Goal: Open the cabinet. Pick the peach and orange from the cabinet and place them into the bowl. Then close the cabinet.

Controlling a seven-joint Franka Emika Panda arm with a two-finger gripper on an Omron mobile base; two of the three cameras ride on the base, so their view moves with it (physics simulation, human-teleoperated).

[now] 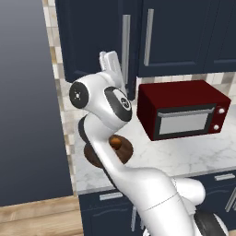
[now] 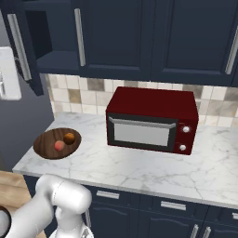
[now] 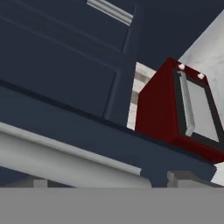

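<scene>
The cabinet's (image 2: pixel 116 37) left door (image 2: pixel 25 51) stands ajar, and the shelf behind it looks dark and bare. My gripper (image 1: pixel 112 62) is open at that door's long silver handle (image 1: pixel 125 44). In the hand view the handle (image 3: pixel 65 157) runs across just ahead of my gripper (image 3: pixel 109 180), with one fingertip (image 3: pixel 186 177) on either side of it. On the counter's left end sits the wooden bowl (image 2: pixel 46 148) with the peach (image 2: pixel 59 146) and the orange (image 2: pixel 69 137) inside. In the left base view my arm hides part of the bowl (image 1: pixel 125 152).
A dark red microwave (image 2: pixel 151 121) stands on the marble counter (image 2: pixel 139 169) right of the bowl. A tall grey wall (image 1: pixel 23 101) borders the counter on the left. Navy base cabinets (image 2: pixel 162 209) run below the counter.
</scene>
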